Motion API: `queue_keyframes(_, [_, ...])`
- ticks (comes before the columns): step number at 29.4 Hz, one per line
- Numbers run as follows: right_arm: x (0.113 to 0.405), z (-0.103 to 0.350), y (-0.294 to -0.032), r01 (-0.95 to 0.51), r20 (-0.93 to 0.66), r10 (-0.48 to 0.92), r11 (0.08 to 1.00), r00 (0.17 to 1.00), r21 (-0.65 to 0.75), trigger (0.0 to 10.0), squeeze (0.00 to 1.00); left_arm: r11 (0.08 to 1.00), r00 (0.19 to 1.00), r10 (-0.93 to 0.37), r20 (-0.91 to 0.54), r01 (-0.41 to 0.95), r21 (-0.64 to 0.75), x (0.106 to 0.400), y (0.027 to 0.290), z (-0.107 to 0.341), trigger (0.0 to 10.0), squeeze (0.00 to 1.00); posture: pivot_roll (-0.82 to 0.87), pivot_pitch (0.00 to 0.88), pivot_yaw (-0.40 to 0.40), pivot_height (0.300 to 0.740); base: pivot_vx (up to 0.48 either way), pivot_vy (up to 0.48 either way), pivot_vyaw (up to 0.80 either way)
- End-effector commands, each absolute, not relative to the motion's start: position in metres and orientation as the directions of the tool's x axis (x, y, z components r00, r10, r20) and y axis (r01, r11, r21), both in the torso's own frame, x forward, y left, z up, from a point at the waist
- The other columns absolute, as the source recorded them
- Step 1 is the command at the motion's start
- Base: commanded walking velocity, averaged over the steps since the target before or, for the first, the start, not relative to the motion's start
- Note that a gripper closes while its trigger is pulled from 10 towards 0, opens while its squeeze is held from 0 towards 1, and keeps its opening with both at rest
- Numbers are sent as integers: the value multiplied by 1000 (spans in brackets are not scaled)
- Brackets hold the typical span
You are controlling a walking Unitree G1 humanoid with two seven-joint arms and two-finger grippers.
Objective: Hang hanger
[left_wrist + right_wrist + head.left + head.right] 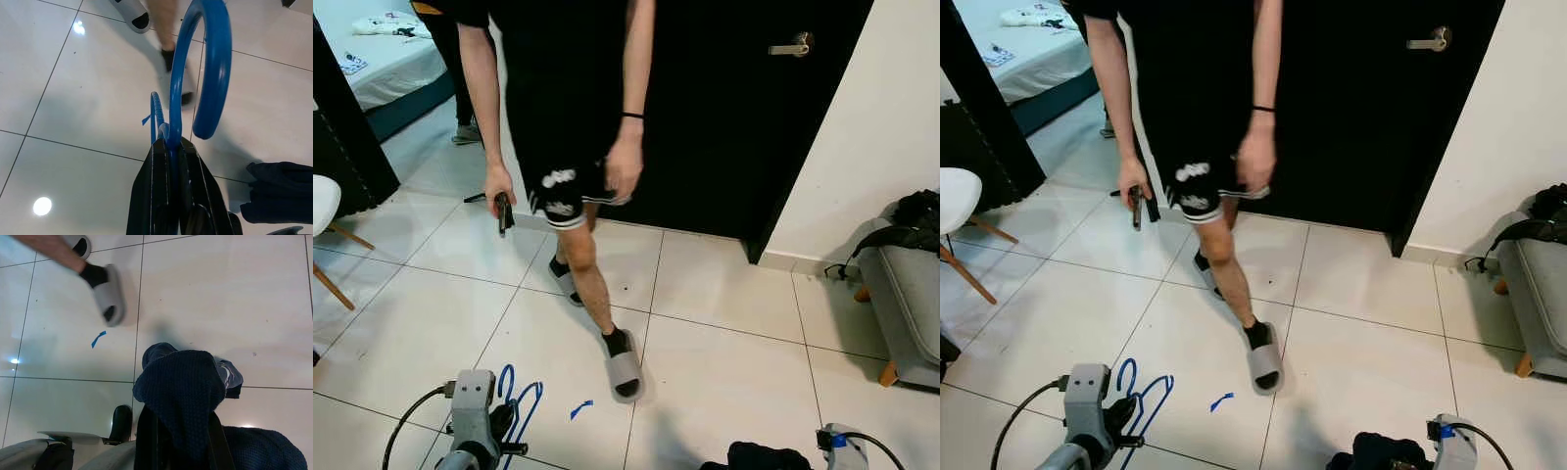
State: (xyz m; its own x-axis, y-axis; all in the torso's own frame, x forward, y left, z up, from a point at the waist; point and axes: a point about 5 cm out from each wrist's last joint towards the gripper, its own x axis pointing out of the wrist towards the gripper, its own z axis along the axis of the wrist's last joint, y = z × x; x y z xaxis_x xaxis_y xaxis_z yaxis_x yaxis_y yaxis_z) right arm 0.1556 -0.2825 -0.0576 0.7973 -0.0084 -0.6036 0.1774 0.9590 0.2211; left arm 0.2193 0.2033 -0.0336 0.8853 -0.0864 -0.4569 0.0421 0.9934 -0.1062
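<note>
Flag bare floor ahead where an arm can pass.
Free: white tiles between the person's grey slipper and the grey sofa. Also tiles left, toward the white chair. Crowded: centre, the person's legs, and the blue tape scrap.

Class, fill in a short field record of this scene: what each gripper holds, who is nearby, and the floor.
Left gripper: shut on blue hanger, hook pointing away
Right gripper: shut on dark knitted garment
Person: walking just ahead in grey slippers, dark object in one hand
Floor: white tiles, scrap of blue tape
Background: black door
</note>
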Motion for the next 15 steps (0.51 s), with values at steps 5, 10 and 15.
queue_keyframes(5, [152, -60, -282, 181, -619, -9, 959, 786, 216, 10000, 0, 995, 882, -81, -464, 43, -91, 218, 209, -33, 10000, 0, 52, 83, -8, 740, 0, 0, 0])
queue_keyframes(10, [153, -60, -282, 181, -618, -8, 959, 786, 217, 10000, 0, 995, 881, -83, -465, 45, -92, 217, 206, -33, 10000, 0, 52, 81, -7, 740, 0, 0, 0])
queue_keyframes(15, [155, -59, -282, 179, -614, -8, 960, 789, 218, 10000, 0, 995, 883, -84, -462, 46, -93, 218, 205, -33, 10000, 0, 53, 80, -10, 740, 0, 0, 0])
